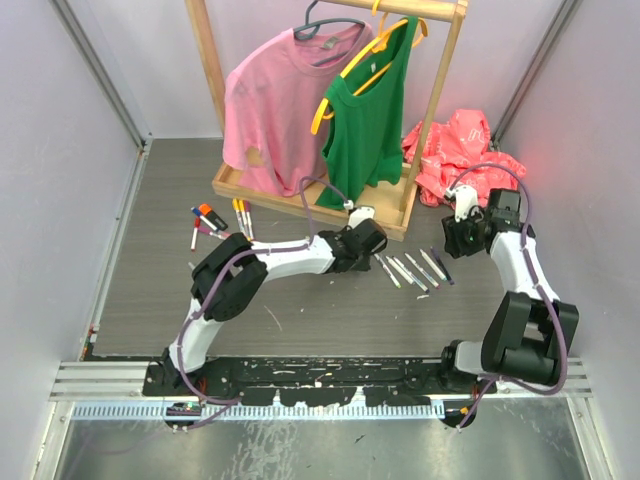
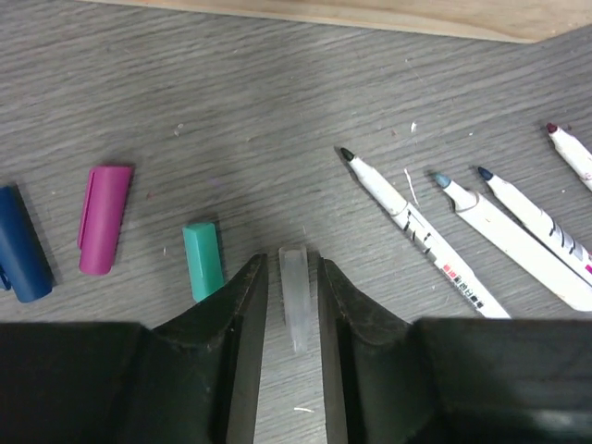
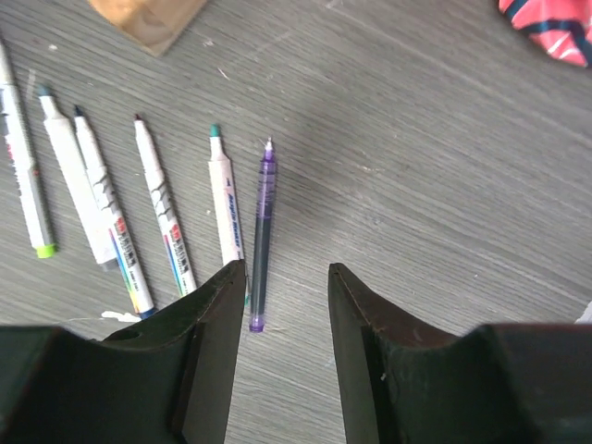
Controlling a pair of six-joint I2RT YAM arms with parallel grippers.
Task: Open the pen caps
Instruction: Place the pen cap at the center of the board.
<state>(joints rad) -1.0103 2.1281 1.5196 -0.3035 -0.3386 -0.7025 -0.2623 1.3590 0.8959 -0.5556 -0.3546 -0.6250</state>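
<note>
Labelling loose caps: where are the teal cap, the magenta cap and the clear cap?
teal cap (image 2: pixel 202 262), left wrist view, middle of its side.
magenta cap (image 2: pixel 101 220), left wrist view, middle of its side.
clear cap (image 2: pixel 294 294), left wrist view, middle of its side.

Bright even overhead light, red glow on the wall (image 1: pixel 600 150) right of the wooden rack (image 1: pixel 390 222), short soft shadows beside pen caps (image 2: pixel 104 218) near the rack, wrist views sharp.

Magenta cap (image 2: pixel 102 217); teal cap (image 2: pixel 203 261); navy cap (image 2: pixel 20 245)
</note>
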